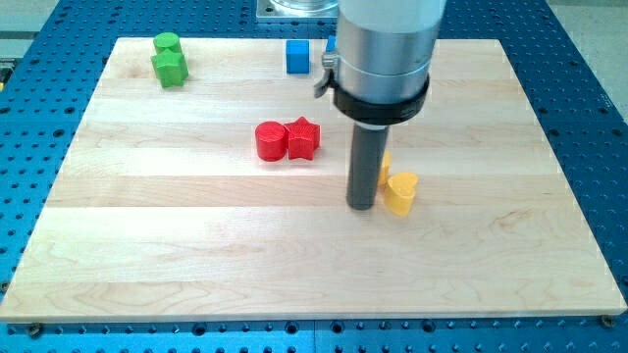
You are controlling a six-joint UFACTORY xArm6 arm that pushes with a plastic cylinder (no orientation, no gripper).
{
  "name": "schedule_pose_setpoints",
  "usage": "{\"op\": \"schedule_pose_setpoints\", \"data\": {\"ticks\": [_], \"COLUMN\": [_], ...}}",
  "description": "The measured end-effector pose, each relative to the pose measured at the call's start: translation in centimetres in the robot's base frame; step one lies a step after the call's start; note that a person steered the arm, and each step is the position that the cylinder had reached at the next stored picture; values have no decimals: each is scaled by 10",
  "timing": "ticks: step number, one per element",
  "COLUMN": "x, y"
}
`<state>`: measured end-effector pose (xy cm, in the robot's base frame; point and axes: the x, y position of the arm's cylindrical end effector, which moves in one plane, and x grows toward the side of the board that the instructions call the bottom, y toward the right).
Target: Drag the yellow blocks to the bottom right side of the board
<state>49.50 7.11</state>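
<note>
Tip point(362, 205) sits just left of the yellow heart point(400, 192), with a second yellow block point(387, 162) half hidden behind the rod, so probably lined up to shove both toward the view's bottom right. No gripper on this rig, just the rod. Pale wood board point(196, 255) on a blue perforated bench point(39, 108); red pair point(287, 140), green pair point(169, 60) and blue cube point(298, 56) well clear.

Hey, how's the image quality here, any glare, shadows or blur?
Camera view: even, soft lighting; a bright sheen on the silver arm housing; a faint shadow beside my tip and the yellow heart block; the board stays sharp, no obvious blur.
</note>
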Motion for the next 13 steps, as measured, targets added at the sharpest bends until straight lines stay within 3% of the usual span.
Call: {"op": "schedule_pose_setpoints", "data": {"ticks": [1, 3, 5, 6, 7, 9, 10, 11, 12, 13], "x": [0, -30, 68, 35, 38, -34, -44, -78, -61, 14], "y": [82, 124, 139, 97, -8, -42, -72, -25, 39, 95]}}
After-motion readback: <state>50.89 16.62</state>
